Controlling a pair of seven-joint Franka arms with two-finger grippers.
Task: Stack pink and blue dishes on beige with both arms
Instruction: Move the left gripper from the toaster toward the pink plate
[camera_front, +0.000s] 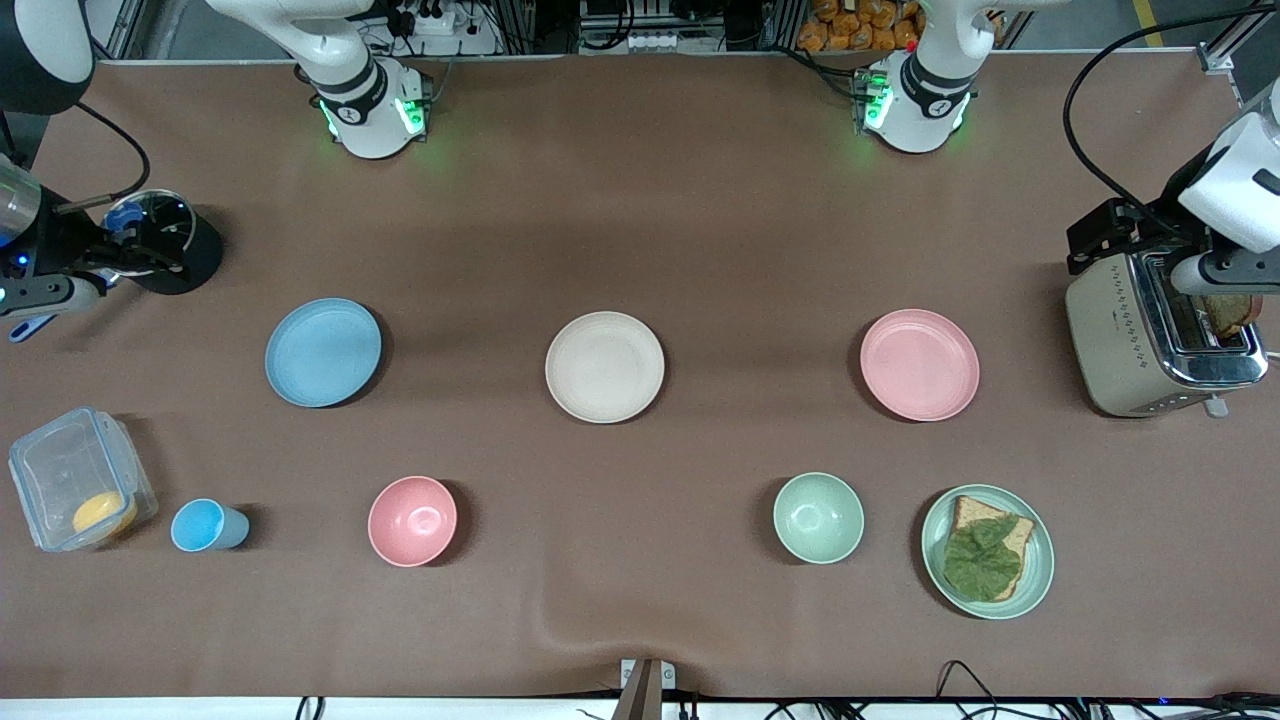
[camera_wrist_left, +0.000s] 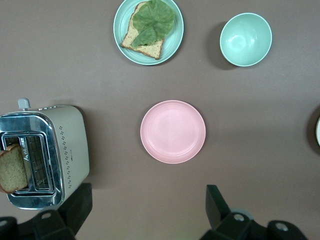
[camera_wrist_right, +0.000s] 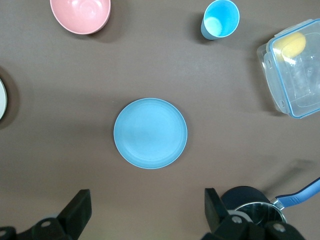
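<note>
- Front view: three flat round matte plates lie in a row across the middle of the frame on the brown worktop (camera_front: 640, 200).
- The cream-beige plate (camera_front: 604, 366) is at the centre. The light blue plate (camera_front: 323, 352) is toward the right arm's end and the pale pink plate (camera_front: 919, 364) toward the left arm's end. All three are well apart.
- Lower in the frame sit a small blue cup (camera_front: 207, 525), a deep pink bowl (camera_front: 412, 520), a pale green bowl (camera_front: 818, 517) and a pale green plate with toast and a leaf (camera_front: 987, 550).
- The white arm bases stand along the upper edge. Both claws show in this view.
- Left wrist view: the left claw (camera_wrist_left: 147, 189) is released, with its two dark fingers (camera_wrist_left: 75, 205) spread wide. It hangs high over the worktop.
- The pink plate fills the frame's centre. It sits in line with the gap between the fingers and apart from both.
- A cream and chrome toaster (camera_wrist_left: 65, 150) with a slice in its slot is at the frame's edge.
- Right wrist view: the right claw (camera_wrist_right: 147, 192) is also released and spread wide, up in the air.
- The blue plate lies at the frame's centre, in line with the gap and touching neither finger.
- A clear lidded box (camera_wrist_right: 295, 75) lies near the cup.
</note>
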